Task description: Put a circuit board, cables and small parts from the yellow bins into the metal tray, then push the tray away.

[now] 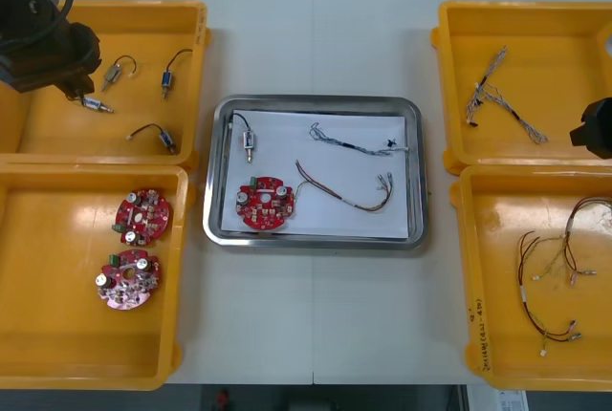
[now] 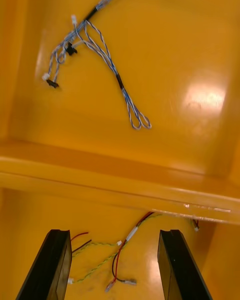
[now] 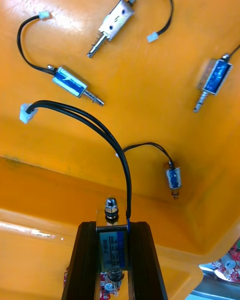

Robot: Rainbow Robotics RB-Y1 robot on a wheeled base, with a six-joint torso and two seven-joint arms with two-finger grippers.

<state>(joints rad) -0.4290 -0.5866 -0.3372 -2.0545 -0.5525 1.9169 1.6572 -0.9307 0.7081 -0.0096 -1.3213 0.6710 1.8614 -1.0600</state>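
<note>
Left pincer (image 3: 114, 227) grips small metal part (image 3: 112, 245), seemingly above a yellow bin (image 3: 150, 110).

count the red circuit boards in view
3: one board and a nearer one in the near-left yellow bin, a third in the metal tray. The left arm may hide more.

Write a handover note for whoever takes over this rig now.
Left gripper: shut on a small metal part, above the far left bin.
Right gripper: open, holding nothing, above the far right bin.
Done: metal tray holds a circuit board, blue-white cable, red-yellow cable and another small part.
To do: probably set the held part in the tray, then push the tray away.
</note>
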